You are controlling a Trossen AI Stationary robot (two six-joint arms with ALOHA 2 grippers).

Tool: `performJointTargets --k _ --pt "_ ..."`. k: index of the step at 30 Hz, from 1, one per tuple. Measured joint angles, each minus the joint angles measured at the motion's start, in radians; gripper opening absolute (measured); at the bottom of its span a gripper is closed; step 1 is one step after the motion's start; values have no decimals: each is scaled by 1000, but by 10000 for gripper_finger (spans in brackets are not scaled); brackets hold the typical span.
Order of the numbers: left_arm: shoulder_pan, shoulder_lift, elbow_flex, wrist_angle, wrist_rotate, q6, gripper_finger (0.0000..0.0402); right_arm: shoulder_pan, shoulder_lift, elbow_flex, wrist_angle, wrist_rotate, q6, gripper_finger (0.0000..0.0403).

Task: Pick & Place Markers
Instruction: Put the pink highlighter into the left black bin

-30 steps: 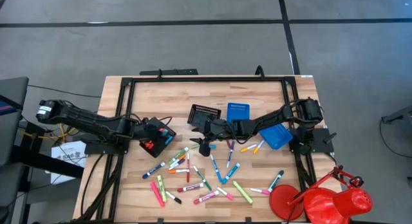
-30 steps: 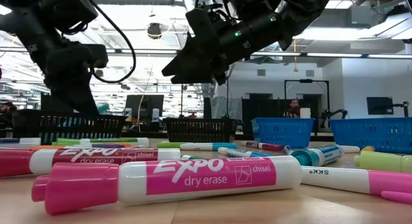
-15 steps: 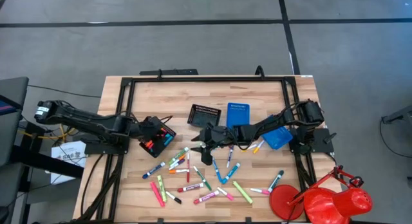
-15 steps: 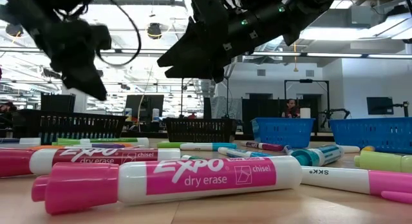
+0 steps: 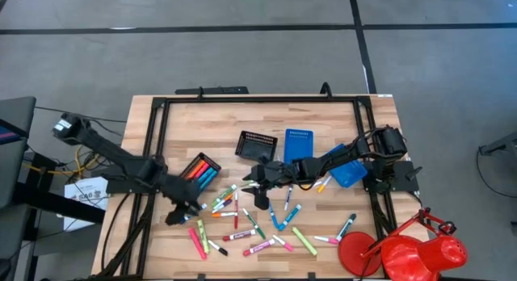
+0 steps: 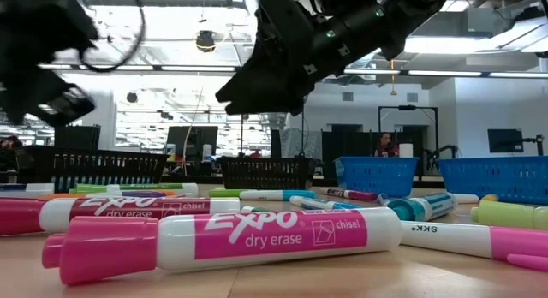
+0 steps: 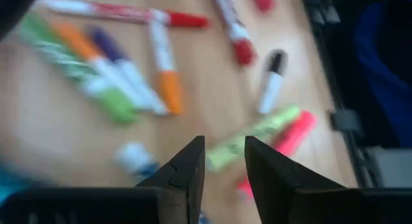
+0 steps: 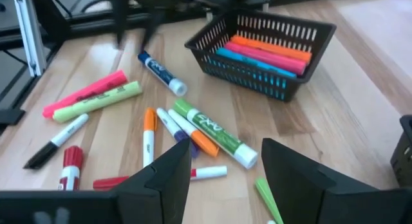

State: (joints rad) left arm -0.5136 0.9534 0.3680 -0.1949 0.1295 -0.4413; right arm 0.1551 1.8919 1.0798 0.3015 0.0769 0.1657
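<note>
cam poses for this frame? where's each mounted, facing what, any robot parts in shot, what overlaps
High: overhead, straight down on the table; both arms, left gripper, right gripper.
Low: tabletop height, level across a pink marker into the room; arms overhead.
Left wrist: down past its own fingers at scattered markers.
Right wrist: past its own fingers to the black tray.
Shared: black tray, high and right wrist.
</note>
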Motion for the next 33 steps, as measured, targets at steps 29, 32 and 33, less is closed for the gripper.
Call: performJointTargets --k 29,32,33 --pt "-230 282 -5 296 -65 -167 130 -38 0 0 -40 1 -17 166" --pt "-249 279 5 300 -70 -123 135 -48 0 0 -39 1 -19 166" --pt "-251 278 16 301 -78 -94 135 -52 0 0 -39 1 -20 166"
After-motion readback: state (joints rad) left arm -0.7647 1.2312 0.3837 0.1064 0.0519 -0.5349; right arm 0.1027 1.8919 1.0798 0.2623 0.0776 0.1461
